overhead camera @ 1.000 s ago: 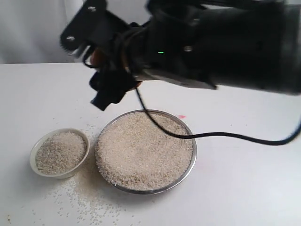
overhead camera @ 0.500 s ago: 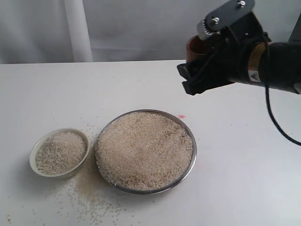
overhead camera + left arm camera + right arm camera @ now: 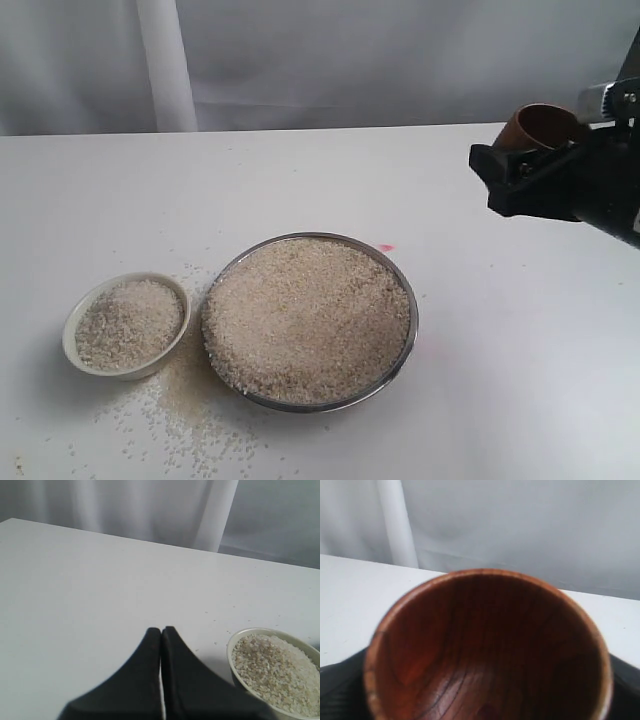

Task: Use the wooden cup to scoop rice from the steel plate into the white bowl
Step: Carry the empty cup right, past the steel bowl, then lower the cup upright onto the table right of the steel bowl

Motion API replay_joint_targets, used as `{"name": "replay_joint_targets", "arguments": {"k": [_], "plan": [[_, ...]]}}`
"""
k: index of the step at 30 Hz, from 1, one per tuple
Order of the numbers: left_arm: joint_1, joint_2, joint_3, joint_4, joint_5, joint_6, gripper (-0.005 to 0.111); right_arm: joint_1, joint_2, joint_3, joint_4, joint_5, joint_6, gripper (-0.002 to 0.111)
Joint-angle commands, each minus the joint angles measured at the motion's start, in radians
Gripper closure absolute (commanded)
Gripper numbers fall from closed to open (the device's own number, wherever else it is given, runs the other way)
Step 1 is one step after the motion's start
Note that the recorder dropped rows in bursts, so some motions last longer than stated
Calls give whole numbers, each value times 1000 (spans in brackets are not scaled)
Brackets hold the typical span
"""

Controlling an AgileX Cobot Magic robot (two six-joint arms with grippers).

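Exterior view: we find the right gripper (image 3: pixel 535 165) clenched on the wooden cup (image 3: pixel 545 125), held in the air well apart from the steel plate (image 3: pixel 412 330), beyond its right rim and toward the back. The right arm enters from the right edge, with the claw pointing roughly level toward the plate's side and the cup's mouth tipped upward.

In the right wrist view the cup's inside is bare wood with no grains, so we judge it empty.

The rice (image 3: pixel 310 320) fills the plate almost to the rim. The white bowl (image 3: pixel 70 335) sits just beside the plate's left rim, itself well filled. Loose grains (image 3: pixel 180 410) lie on the table (image 3: pixel 500 380) off the plate's left and near rim.

We judge the scooping to be done. The next move calls for bringing the cup down onto the table to the right of the plate and letting it go.

In the left wrist view the left gripper (image 3: pixel 161 645) is clenched on nothing, fingertips touching, and hangs near the bowl.
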Motion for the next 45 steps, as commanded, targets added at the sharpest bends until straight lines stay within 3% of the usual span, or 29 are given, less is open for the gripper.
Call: {"name": "replay_joint_targets", "arguments": {"k": [1,7,22,42,44,45], "plan": [[-5,-2,-4,-6,-6,-2,107,-8,27,15,86,-62,-82,108],[-5,-2,-4,-6,-6,-2,107,-8,180,17,155,-96,-210,108],[-5,-2,-4,-6,-6,-2,107,-5,451,17,274,-190,-298,108],[-5,-2,-4,-6,-6,-2,107,-4,480,22,276,-86,-299,108],[-5,-2,-4,-6,-6,-2,107,-4,480,22,272,-88,-299,105],[-5,-2,-4,-6,-6,-2,107,-4,480,22,266,-90,-299,97]]}}
